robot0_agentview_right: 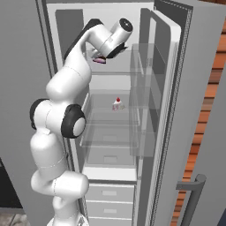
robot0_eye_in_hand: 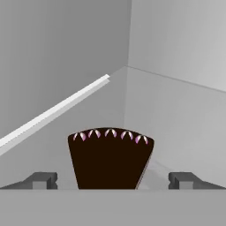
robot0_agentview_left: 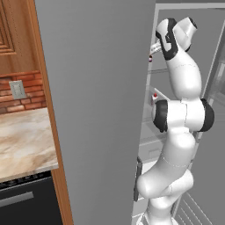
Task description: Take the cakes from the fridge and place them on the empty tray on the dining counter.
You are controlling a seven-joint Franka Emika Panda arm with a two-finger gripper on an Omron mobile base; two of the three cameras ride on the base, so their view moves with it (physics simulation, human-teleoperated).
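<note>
The fridge stands open, and my arm reaches onto its top glass shelf. The dark chocolate cake is a wedge with pink-white dots along its wide far edge. It sits on that shelf directly ahead of my gripper, whose fingertips stand wide on either side of its near end without touching it. From the right base view the gripper hangs over the same cake. The white cake with a red top rests one shelf lower, also visible as the white cake. The tray and the dining counter are out of view.
The fridge's right door is swung open, with clear door bins close beside my arm. Grey drawers sit below the shelves. The closed left door borders a marble worktop over a black oven.
</note>
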